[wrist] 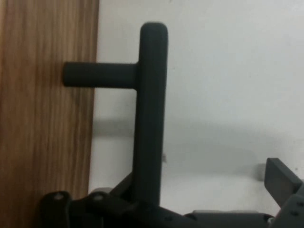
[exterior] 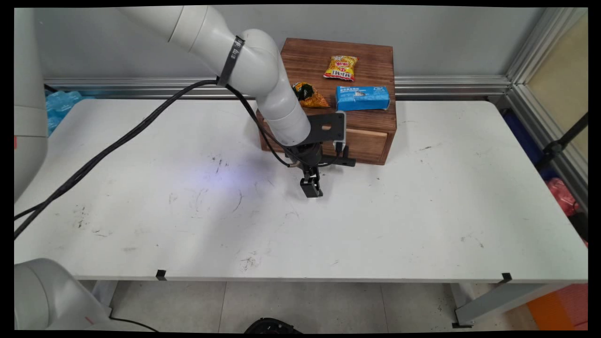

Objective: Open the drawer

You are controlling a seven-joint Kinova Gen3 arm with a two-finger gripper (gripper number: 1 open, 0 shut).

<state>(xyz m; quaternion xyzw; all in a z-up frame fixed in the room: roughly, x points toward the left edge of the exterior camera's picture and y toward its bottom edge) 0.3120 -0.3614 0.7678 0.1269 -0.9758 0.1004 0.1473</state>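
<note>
End effector (exterior: 312,188) | spread wide | beside drawer handle (wrist: 149,114)

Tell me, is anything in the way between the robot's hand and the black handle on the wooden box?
No, nothing visible is in the way. The handle sticks out from the box right in front of the gripper, with only bare table behind it.

White table (exterior: 422,225), grey wall (exterior: 422,42), tiled floor (exterior: 305,305)
</note>
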